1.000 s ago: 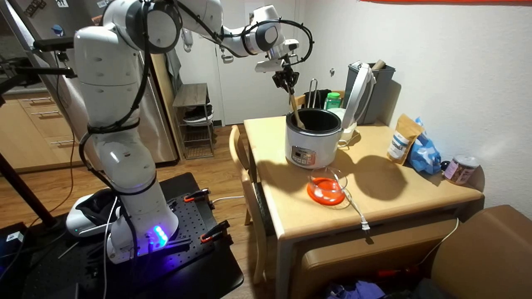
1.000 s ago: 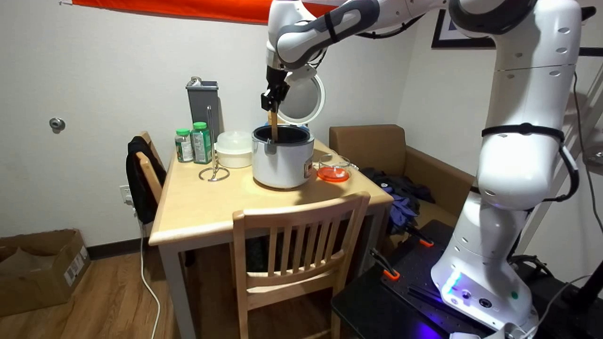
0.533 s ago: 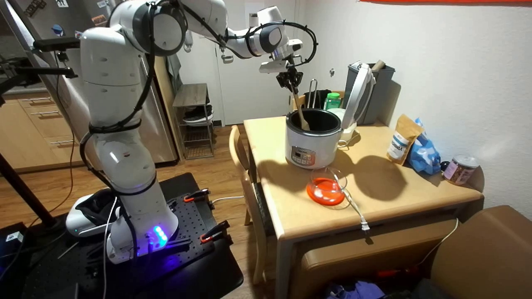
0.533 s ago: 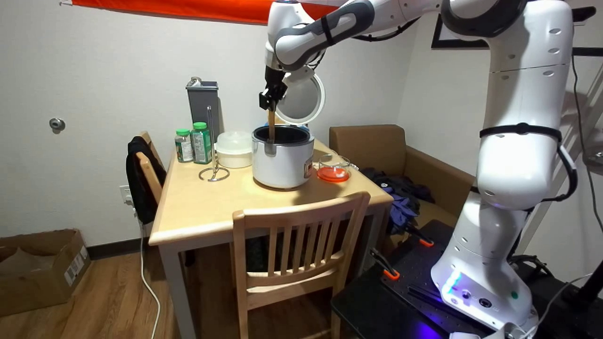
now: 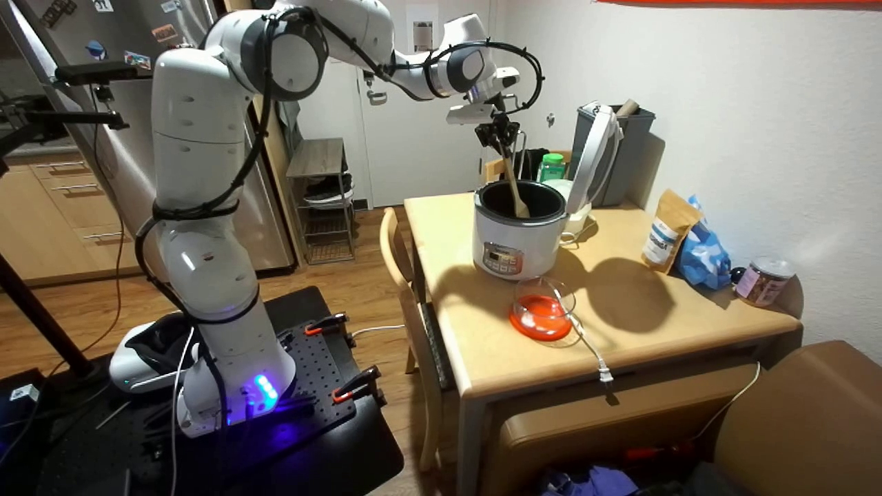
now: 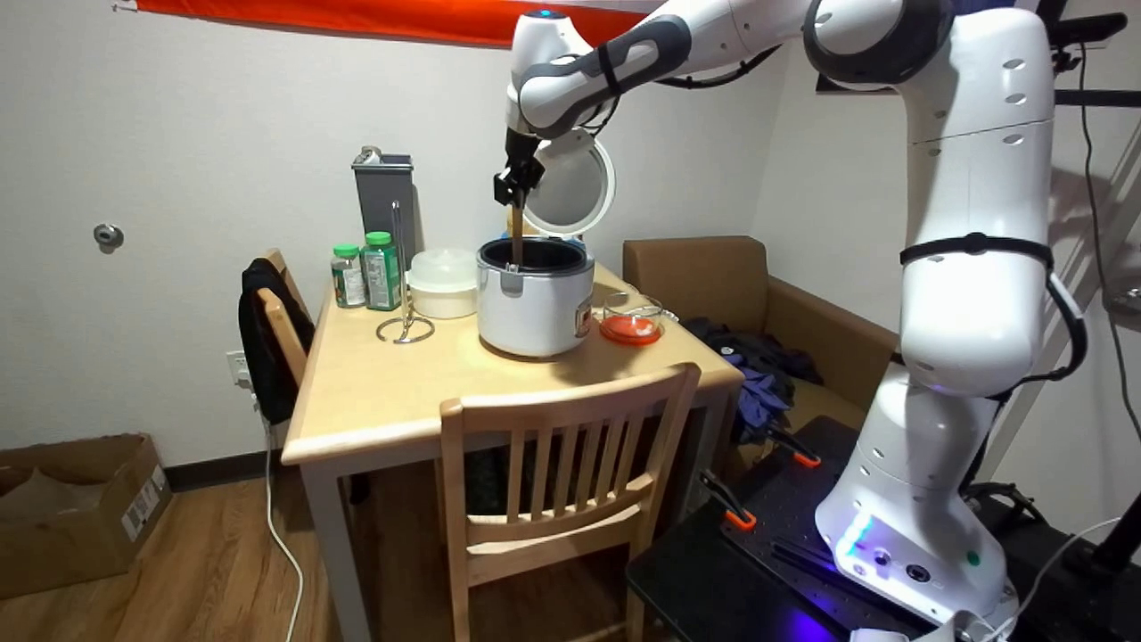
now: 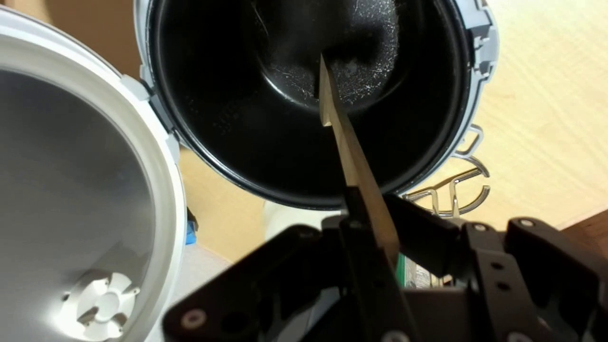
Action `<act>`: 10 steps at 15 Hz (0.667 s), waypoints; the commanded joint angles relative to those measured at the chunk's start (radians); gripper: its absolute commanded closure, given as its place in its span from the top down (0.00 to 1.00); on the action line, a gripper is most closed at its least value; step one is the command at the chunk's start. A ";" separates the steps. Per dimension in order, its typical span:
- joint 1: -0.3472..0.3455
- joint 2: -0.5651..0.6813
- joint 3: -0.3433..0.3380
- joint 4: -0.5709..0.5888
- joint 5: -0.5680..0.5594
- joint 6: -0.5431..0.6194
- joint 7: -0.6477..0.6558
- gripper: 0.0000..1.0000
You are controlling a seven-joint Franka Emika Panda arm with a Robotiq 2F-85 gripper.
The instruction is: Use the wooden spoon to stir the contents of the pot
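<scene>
Indoors, by white wall (image 6: 214, 152): pincer (image 7: 373, 195) pinching wooden spoon (image 7: 350, 154), tip in pot (image 6: 530, 314) on pale table (image 6: 392, 392).

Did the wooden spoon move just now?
Yes, in an exterior view the wooden spoon has shifted right inside the pot, from its left towards its middle.

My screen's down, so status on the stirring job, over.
Black two-fingered pincer shut on long brown wooden spoon. Spoon tilted, head inside white cylindrical pot; bottom contact unclear. Round white lid raised at the side, not across the opening.
</scene>
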 commanded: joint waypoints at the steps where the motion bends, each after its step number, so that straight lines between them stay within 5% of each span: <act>1: -0.015 -0.003 -0.021 0.011 0.009 0.019 0.020 0.04; 10: -0.030 -0.102 -0.052 -0.108 -0.022 -0.050 0.018 0.04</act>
